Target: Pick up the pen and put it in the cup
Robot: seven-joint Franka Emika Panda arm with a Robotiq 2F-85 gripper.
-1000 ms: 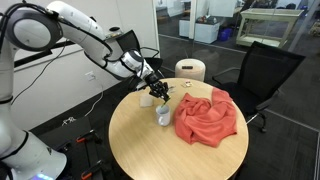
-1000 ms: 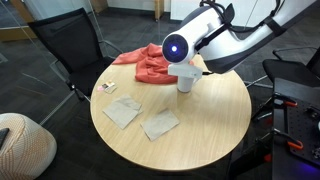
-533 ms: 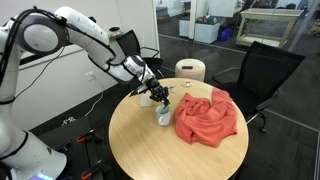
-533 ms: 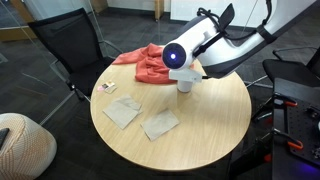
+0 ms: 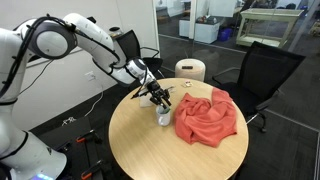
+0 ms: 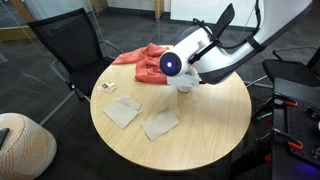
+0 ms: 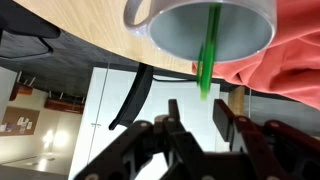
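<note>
The small white cup (image 7: 200, 25) stands on the round wooden table (image 7: 100, 40), beside the red cloth. The wrist view is upside down, so the cup fills its top edge. A thin green pen (image 7: 208, 50) stands in the cup, with its end sticking out toward my gripper. My gripper (image 7: 197, 112) is open and empty, directly above the cup, with its fingertips a short way off the pen's end. In both exterior views the gripper (image 5: 160, 97) hovers just over the cup (image 5: 163, 117) (image 6: 186, 84). The pen's end can be made out in only one of them.
A crumpled red cloth (image 5: 207, 115) (image 6: 147, 62) lies next to the cup. Two grey paper squares (image 6: 123, 112) (image 6: 160, 124) and a small card (image 6: 105, 87) lie on the table. Black chairs (image 5: 262, 70) (image 6: 70, 45) and a cream stool (image 5: 190, 70) stand around it.
The wrist has shifted a little lower and closer over the cup. The cup and the cloth have not moved.
</note>
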